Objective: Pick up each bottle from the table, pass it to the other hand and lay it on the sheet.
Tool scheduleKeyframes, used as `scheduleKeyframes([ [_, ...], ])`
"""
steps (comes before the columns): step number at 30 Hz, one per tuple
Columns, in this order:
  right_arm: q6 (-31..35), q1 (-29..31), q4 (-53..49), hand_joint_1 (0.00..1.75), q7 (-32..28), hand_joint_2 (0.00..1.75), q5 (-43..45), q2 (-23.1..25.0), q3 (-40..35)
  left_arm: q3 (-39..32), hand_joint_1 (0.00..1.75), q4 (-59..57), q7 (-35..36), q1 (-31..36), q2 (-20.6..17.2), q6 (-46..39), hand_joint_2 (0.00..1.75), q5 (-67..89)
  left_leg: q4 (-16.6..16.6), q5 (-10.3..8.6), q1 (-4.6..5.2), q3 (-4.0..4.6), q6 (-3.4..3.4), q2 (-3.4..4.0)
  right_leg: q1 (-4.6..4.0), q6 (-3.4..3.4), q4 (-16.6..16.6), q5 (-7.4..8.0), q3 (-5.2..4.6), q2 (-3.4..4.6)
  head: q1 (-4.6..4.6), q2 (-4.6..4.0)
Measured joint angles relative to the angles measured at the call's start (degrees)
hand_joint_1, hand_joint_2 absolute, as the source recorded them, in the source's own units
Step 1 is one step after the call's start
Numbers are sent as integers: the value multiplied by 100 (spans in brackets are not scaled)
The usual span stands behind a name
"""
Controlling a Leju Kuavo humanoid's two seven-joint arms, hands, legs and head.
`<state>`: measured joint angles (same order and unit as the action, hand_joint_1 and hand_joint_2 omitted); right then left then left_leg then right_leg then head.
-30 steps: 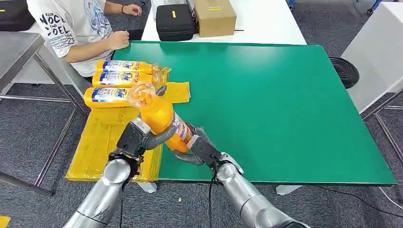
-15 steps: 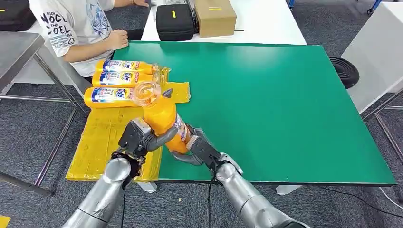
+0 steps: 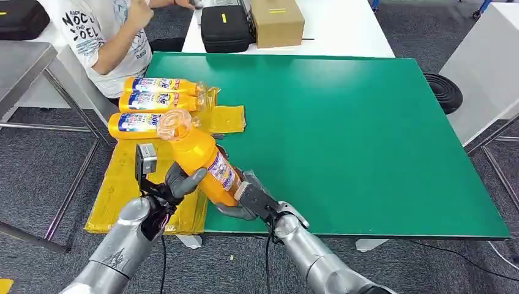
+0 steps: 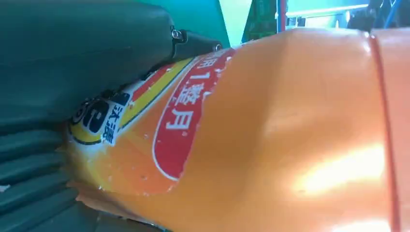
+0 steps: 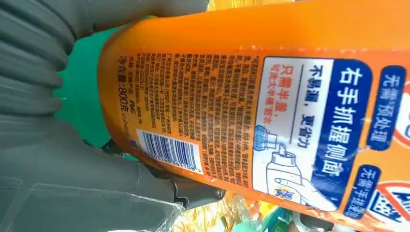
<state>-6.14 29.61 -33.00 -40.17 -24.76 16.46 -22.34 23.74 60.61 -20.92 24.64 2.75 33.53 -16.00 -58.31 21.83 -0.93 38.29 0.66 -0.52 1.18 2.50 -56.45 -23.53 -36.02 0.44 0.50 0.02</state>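
Tilting further toward the yellow plastic sheet point(image 3: 131, 177) than a second ago, the orange plastic detergent bottle point(image 3: 199, 156) is hanging above the green table's point(image 3: 367, 141) near edge, left hand point(image 3: 177, 184) gripping its middle, right hand point(image 3: 248, 199) gripping its base.

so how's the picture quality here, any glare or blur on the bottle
Left wrist view: the orange bottle sits very close, its label text soft, with a bright glare patch on its side. Right wrist view: the back label and barcode read sharply, evenly lit. Head view: the bottle held between the left hand and right hand is clear, with only a faint sheen on the green table.
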Motion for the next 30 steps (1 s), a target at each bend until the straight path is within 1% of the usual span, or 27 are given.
scheduleKeyframes([
  [11,22,11,116,175,0,175,-76,33,0,-13,175,-146,-15,21,-18,122,175,-61,0,0,-1,0,0,0,-1,0,-1,0,0,1,0,0],
  [12,22,12,127,0,0,175,-79,35,0,-15,175,-144,-15,19,-17,109,175,-26,0,0,-1,0,0,0,-1,0,-1,0,0,0,0,0],
  [14,33,20,144,0,0,175,-83,39,0,-17,175,-144,0,1,-17,-5,175,53,0,0,-1,0,0,0,-1,0,-1,0,0,0,0,0],
  [15,42,20,155,0,4,0,-81,42,2,-17,175,-140,4,-10,-17,-77,175,103,0,0,-1,0,0,0,-1,0,0,0,1,0,0,0],
  [19,68,17,179,0,18,0,26,48,24,-17,175,-103,26,-58,-11,-508,175,427,0,0,0,1,0,0,0,0,0,0,1,0,0,0],
  [26,-254,-36,54,0,26,0,352,33,214,-85,175,11,-24,-78,-9,-1694,175,1183,0,0,-1,0,0,0,-1,0,-1,0,1,0,2,0],
  [30,-433,-136,-241,0,15,0,470,9,260,-210,175,68,-31,-101,-9,-1978,175,1366,0,0,-1,-1,0,0,-1,0,-1,0,1,0,-4,0],
])
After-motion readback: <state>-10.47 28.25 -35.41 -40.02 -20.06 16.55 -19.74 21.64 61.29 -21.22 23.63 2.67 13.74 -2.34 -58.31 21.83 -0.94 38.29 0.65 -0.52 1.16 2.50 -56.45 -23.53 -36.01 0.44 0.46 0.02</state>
